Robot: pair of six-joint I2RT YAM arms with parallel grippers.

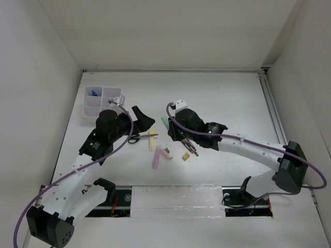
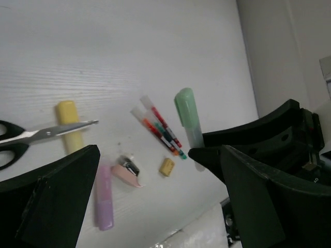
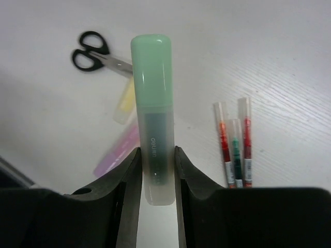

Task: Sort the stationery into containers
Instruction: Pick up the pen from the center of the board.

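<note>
Clamped on green highlighter (image 3: pixel 151 93) mid-bench with right fingers (image 3: pixel 129 181); left fingers (image 2: pixel 57 196) wide apart, empty, beside scissors (image 1: pixel 138 137). Looks like pick-up step; next probably needs handover to left fingers and carry to organizer box (image 1: pixel 85 106) at far-left corner. White bench (image 1: pixel 217 98), plain white walls (image 1: pixel 170 31).

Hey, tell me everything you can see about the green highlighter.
The green highlighter is a stubby marker with a glossy mint cap and a frosted, see-through, plastic-looking barrel bearing dark print. The right tool pinches the barrel from both sides, with the cap pointing away from the wrist. It is lifted off the bench.
</note>
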